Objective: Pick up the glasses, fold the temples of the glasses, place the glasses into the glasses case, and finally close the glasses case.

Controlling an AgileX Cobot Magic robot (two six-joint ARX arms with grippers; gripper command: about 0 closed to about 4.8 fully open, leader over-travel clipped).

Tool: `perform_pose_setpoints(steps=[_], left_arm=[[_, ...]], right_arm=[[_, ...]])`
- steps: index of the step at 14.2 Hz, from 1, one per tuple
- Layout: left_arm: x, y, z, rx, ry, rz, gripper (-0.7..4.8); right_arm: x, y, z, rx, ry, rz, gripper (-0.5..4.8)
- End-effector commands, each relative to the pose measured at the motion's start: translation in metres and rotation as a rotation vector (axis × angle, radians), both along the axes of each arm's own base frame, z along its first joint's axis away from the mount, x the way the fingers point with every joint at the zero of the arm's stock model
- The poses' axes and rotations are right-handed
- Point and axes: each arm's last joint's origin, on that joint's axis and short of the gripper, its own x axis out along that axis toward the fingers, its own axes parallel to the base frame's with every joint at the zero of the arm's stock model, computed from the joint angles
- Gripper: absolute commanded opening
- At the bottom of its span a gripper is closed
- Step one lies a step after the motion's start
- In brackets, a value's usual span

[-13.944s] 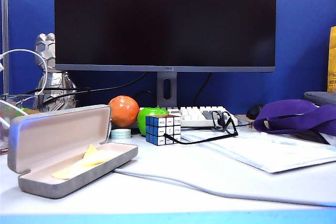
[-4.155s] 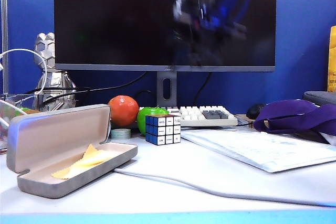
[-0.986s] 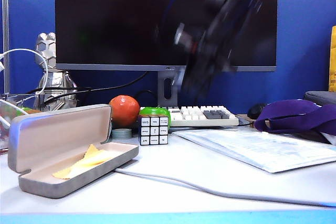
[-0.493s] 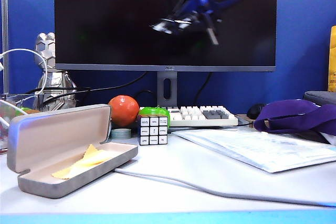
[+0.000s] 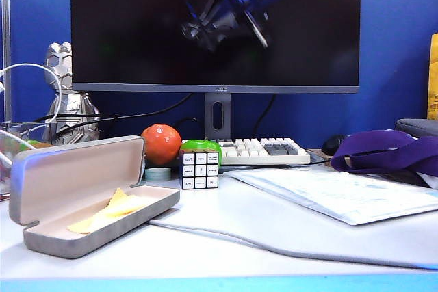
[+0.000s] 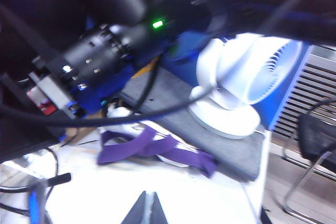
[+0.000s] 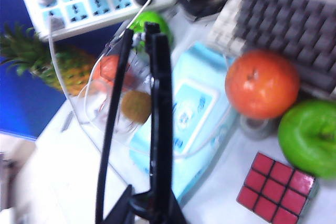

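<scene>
We see the right claw (image 7: 152, 211) clamped on the glasses (image 7: 157, 114), gripping the thin black frame near its lower end so that the temples (image 7: 111, 124) run up and away from the fingertips, one of them bowing outward from the other. In the view from off the arms that claw (image 5: 226, 15) is a blurred dark-and-blue shape high in front of the black monitor (image 5: 137, 25), well above the bench (image 5: 260, 227). Far below it and off to the left sits the glasses case (image 5: 89, 200), open, its lid tilted back and a yellow cloth (image 5: 109, 211) lying on the pale lining; the glasses are nowhere near it. Beneath the right claw we make out an orange (image 7: 261, 84), a green apple (image 7: 310, 137), a puzzle cube (image 7: 275, 188), a keyboard (image 7: 299, 19) and a light blue packet (image 7: 197, 108). The left claw (image 6: 148, 209) shows only as two dark tips pressed together with nothing between them; beyond it lie a purple strap (image 6: 152, 148) and a white fan (image 6: 247, 85).
</scene>
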Motion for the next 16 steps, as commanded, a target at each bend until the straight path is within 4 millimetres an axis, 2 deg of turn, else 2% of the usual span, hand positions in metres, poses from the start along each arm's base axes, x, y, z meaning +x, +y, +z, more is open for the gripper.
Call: perform_pose_setpoints(steps=[1,5,8,14,16], left_arm=[[0.0,0.0,0.002,-0.002,-0.015,0.012,-0.05],[0.001,0.001,0.003,-0.01,-0.031,0.05,-0.05],[0.001,0.001,0.008,-0.035,-0.07,0.05,-0.05],[0.001,0.001,0.01,-0.049,-0.082,0.053,-0.05],[0.001,0.001,0.01,-0.05,-0.083,0.057,-0.05]], right_arm=[[-0.014,-0.004,0.028,0.028,-0.082,0.002,-0.01],[-0.033,-0.014,0.053,0.018,-0.145,-0.004,-0.01],[-0.038,-0.016,0.055,-0.001,-0.131,0.004,-0.01],[-0.049,-0.001,0.057,0.02,-0.129,0.082,-0.01],[-0.059,0.002,0.06,0.005,-0.152,0.122,-0.01]])
